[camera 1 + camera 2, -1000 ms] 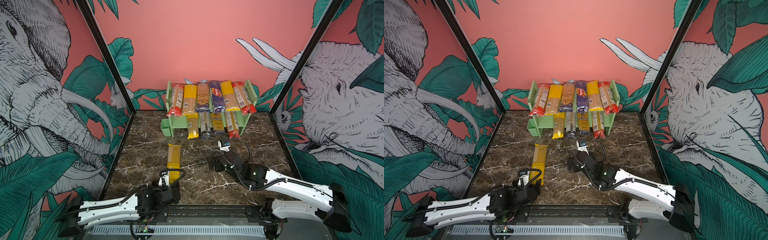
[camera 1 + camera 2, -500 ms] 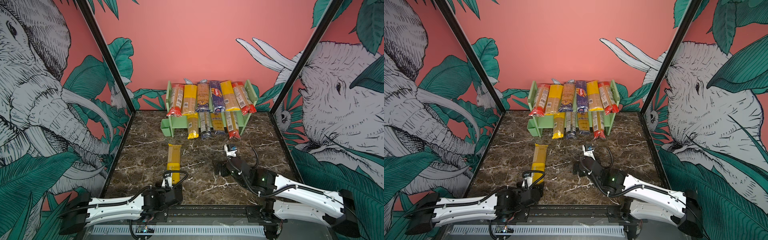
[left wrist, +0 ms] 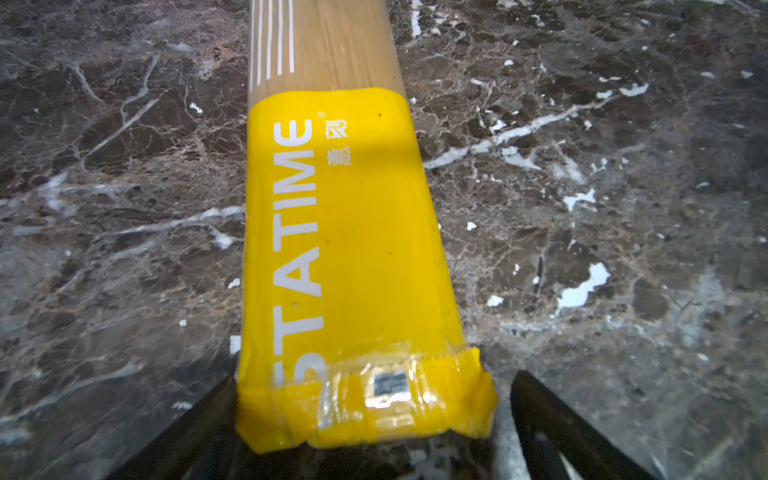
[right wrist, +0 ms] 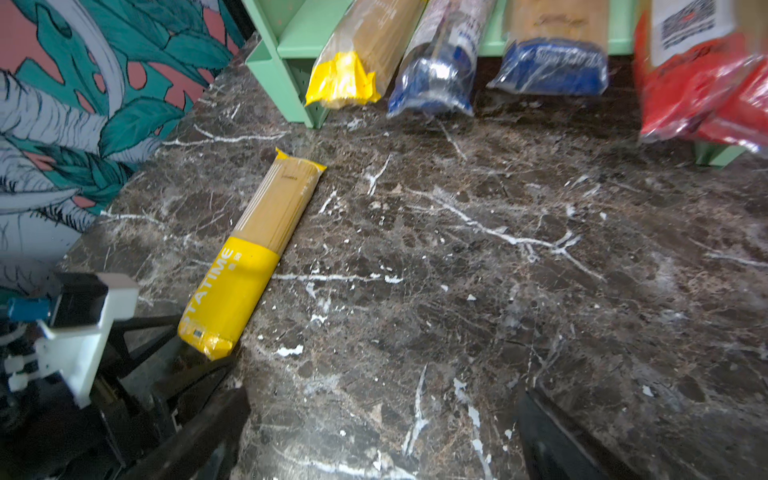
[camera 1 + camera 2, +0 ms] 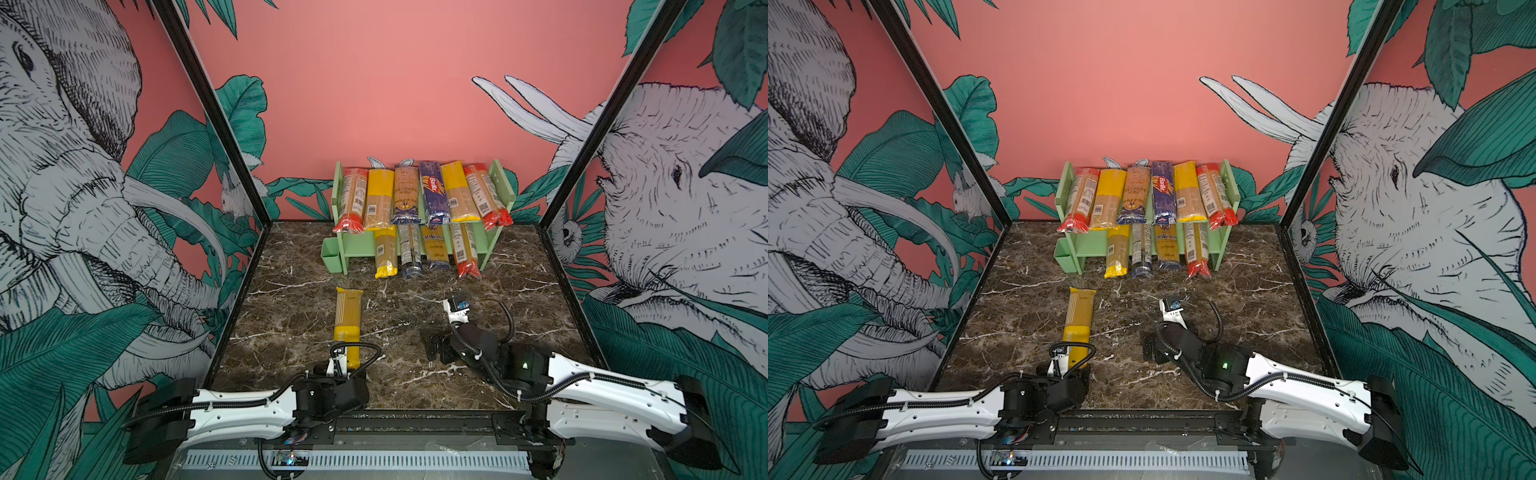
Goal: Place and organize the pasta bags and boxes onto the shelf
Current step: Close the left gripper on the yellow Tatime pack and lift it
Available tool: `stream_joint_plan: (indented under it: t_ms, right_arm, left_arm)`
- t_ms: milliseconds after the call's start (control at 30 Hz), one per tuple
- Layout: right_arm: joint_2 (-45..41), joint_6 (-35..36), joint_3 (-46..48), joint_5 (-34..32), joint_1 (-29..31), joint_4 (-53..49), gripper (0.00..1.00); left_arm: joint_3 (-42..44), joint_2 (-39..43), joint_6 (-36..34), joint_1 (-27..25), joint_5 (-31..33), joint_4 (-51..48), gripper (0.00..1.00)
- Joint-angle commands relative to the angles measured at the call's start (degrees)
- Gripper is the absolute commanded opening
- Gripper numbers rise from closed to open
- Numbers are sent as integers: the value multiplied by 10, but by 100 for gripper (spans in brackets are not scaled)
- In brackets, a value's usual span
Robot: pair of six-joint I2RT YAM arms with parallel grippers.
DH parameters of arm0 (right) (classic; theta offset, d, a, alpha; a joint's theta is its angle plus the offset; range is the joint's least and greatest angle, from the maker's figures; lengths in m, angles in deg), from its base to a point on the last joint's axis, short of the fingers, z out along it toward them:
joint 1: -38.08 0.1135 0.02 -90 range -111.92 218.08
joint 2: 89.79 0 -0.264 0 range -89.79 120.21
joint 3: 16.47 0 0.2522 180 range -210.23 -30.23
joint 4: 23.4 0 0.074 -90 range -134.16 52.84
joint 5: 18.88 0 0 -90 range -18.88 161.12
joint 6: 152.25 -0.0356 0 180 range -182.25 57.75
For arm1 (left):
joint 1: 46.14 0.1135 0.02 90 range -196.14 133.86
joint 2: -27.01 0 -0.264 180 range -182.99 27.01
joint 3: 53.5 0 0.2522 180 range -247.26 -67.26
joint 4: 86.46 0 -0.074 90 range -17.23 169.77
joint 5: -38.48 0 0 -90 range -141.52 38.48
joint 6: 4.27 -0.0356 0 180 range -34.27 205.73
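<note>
Yellow-ended spaghetti packet (image 5: pixel 348 320) lies flat on the marble table (image 5: pixel 519 299), well in front of the green shelf (image 5: pixel 357 245), whose two tiers hold ten other packets (image 5: pixel 432 193). We see the left gripper (image 3: pixel 370 424) spread wide, flanking the packet's yellow end. The right gripper (image 4: pixel 376 436) hangs spread above the table.

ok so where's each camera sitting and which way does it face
Both top views: high in front, looking down at the shelf; left arm, right arm show.
Left wrist: on the left arm, close over the yellow bag on the table; open left hand flanks its end.
Right wrist: on the right arm, facing the shelf's lower tier; open right hand shows.
Shared: every view shows the yellow bag.
</note>
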Motion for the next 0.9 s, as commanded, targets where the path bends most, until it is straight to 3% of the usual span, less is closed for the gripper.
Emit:
stream_joint_plan:
  t_ms: [0, 300, 533, 867]
  right_arm:
    - [2, -19, 15, 16, 19, 19, 99]
    - [-24, -33, 22, -9, 41, -13, 99]
    - [-31, -32, 15, -15, 42, -25, 99]
    - [-30, -28, 8, -20, 43, -41, 99]
  left_arm:
    - [13, -3, 16, -2, 20, 14, 99]
    - [19, -1, 4, 1, 39, 25, 100]
    - [20, -19, -5, 23, 20, 39, 100]
    - [24, -93, -69, 95, -35, 137, 100]
